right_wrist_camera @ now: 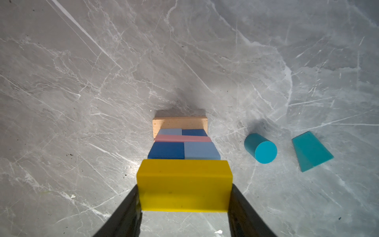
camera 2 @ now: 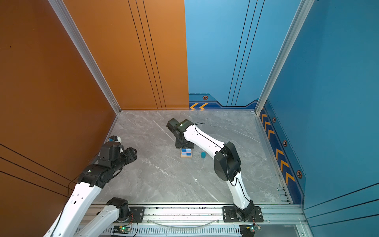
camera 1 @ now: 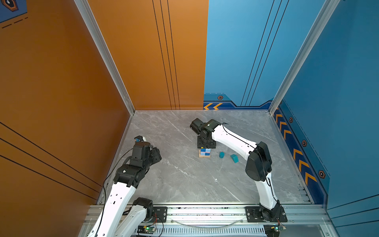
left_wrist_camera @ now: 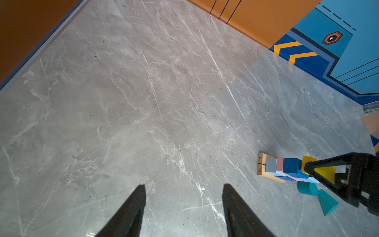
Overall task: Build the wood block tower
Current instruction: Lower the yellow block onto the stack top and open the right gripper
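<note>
Your right gripper (right_wrist_camera: 184, 190) is clamped on the ends of the yellow bar (right_wrist_camera: 184, 176), at the top of the tower (camera 1: 204, 152) near the table's middle. Your left gripper (left_wrist_camera: 183, 185) hangs empty, jaws apart, above the table (left_wrist_camera: 143, 92). The teal cylinder (right_wrist_camera: 260, 148) and teal prism (right_wrist_camera: 311, 150) lie beside the tower.

R gripper (left_wrist_camera: 322, 171) at tower (left_wrist_camera: 291, 166) (yel. bar (left_wrist_camera: 307, 159)).
</note>
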Robot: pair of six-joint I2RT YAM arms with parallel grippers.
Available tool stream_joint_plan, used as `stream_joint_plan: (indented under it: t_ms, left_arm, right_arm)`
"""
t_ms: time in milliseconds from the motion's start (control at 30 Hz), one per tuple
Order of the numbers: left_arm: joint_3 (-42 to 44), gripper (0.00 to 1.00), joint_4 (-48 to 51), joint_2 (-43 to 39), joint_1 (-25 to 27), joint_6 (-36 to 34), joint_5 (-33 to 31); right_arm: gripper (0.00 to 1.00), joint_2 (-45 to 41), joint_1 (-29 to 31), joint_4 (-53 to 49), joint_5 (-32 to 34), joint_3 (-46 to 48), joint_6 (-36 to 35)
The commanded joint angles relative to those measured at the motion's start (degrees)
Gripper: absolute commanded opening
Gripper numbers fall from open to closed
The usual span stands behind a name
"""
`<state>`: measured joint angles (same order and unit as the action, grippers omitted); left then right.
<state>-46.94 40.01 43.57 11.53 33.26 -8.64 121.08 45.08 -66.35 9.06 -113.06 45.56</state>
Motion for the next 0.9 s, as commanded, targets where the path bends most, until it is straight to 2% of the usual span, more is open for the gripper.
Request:
stream_joint_plan:
  t_ms: [0,867]
  left_arm:
    - [0.71,0.62,-0.68,-0.40,-0.46,-1.00,1.01]
    - [0.74,0.62,-0.62,-0.57,-0.46,-1.00,1.09]
  right_arm:
    - [0.51,-1.28,-0.19,0.25,-0.04,0.73,1.64]
    - [0.57,-1.67,-0.09,1.02,-0.36,2.31,2.09]
